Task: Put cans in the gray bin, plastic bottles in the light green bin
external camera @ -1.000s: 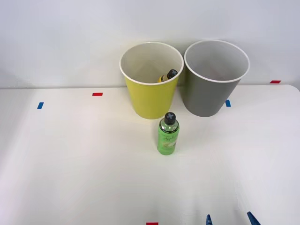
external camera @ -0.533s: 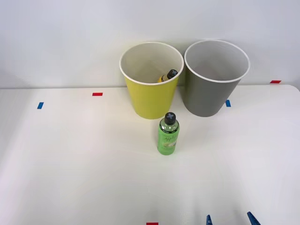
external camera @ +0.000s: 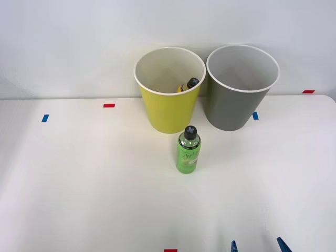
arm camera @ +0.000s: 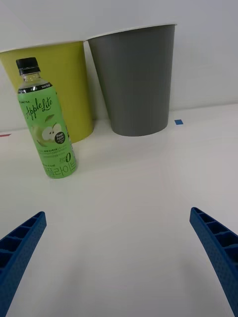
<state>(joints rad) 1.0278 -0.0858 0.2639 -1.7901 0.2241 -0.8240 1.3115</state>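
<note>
Your right end effector (arm camera: 119, 257), fingers spread and empty, sits well short of the upright green bottle (external camera: 188, 150); reach forward and leftward toward the light green bin (external camera: 169, 105).

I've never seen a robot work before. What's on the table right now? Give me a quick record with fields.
green bottle: upright on the table, in front of the light green bin, capped
light green bin: upright, a yellowish bottle inside
gray bin: upright, beside the light green bin, on the robot's right; contents not visible
right gripper: open, holding nothing, low over the table, short of the green bottle
tape marks: red and blue, scattered on the table
</note>
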